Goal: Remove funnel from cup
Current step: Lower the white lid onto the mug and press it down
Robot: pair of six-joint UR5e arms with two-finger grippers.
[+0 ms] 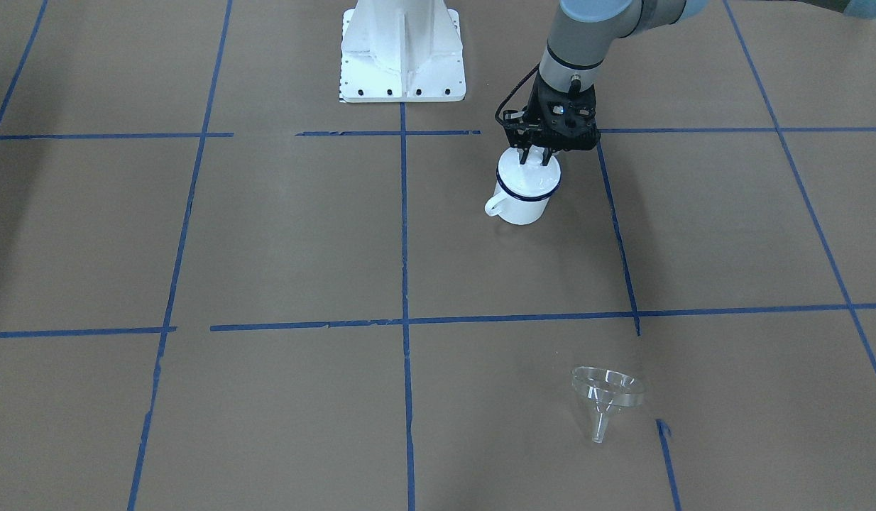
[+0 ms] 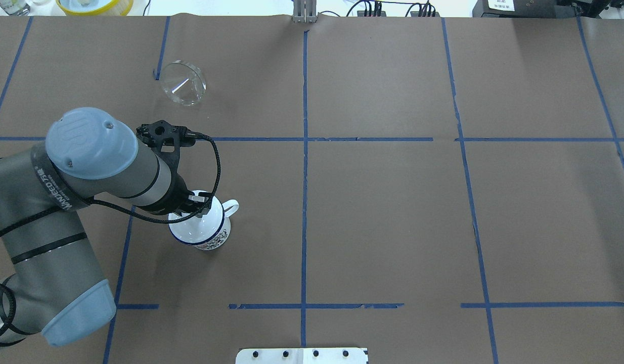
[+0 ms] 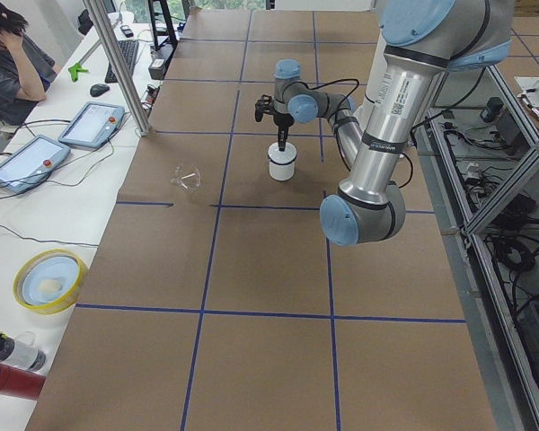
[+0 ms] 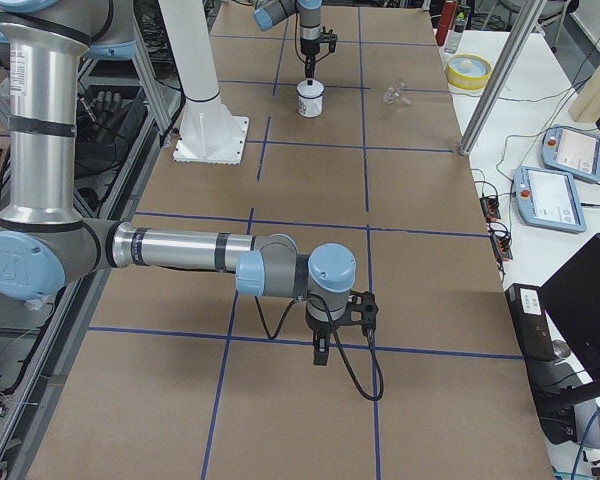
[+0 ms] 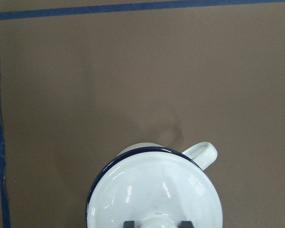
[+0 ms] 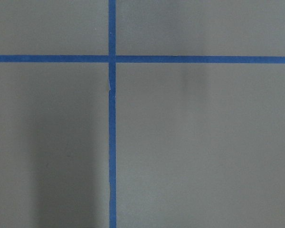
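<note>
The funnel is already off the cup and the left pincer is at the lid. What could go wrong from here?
1. The left pincer straddles the knob of the white domed lid on the white enamel mug; any sideways pull could tip the mug.
2. The clear transparent funnel lies on its side and may roll.

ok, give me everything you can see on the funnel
The funnel is clear, in plastic or glass, with a wide round rim and a cone narrowing to a slim spout. It is out of the cup and lies tipped on its side on the brown paper table, spout pointing away from the robot, beside a short blue tape mark. Only the table touches it. The left gripper is off at the cup's lid.
</note>
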